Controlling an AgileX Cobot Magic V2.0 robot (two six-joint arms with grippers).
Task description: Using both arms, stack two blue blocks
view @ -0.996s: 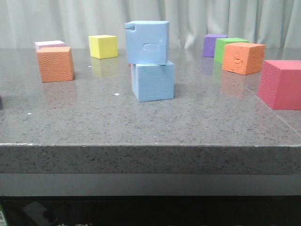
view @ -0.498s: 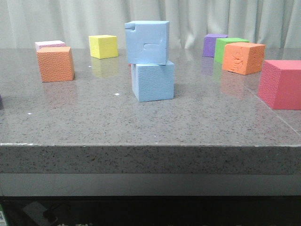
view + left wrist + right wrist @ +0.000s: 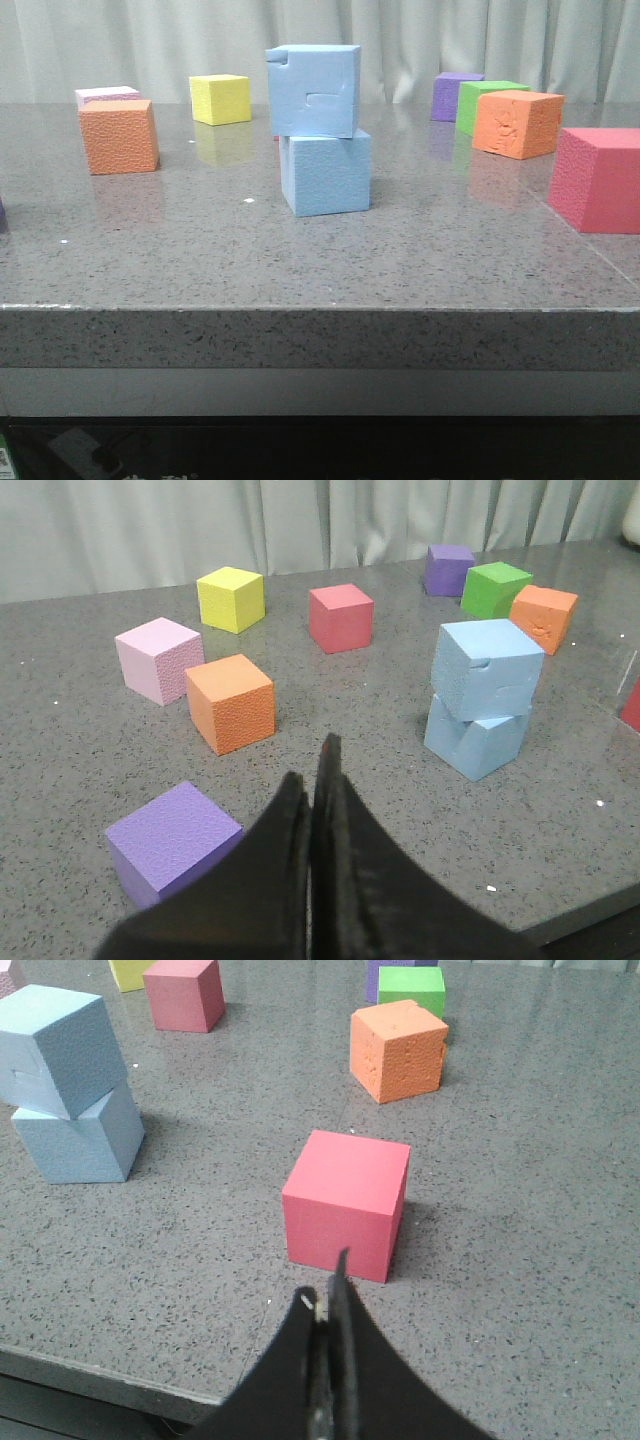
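Two blue blocks stand stacked on the grey worktop [image 3: 200,260], notched block [image 3: 313,90] atop plain block [image 3: 326,172]; both grippers' fingers, left [image 3: 315,780] and right [image 3: 328,1305], are clenched and empty.

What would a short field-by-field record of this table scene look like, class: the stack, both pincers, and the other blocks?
stack: notched blue block rests on plain blue block, twisted slightly off square
stack contact: neither pincer touches it
left pincer: shut, empty, above the table edge
right pincer: shut, empty, just short of the pink block
nearest to left pincer: purple block
other blocks: yellow block, green block, two orange blocks
surface: grey speckled table
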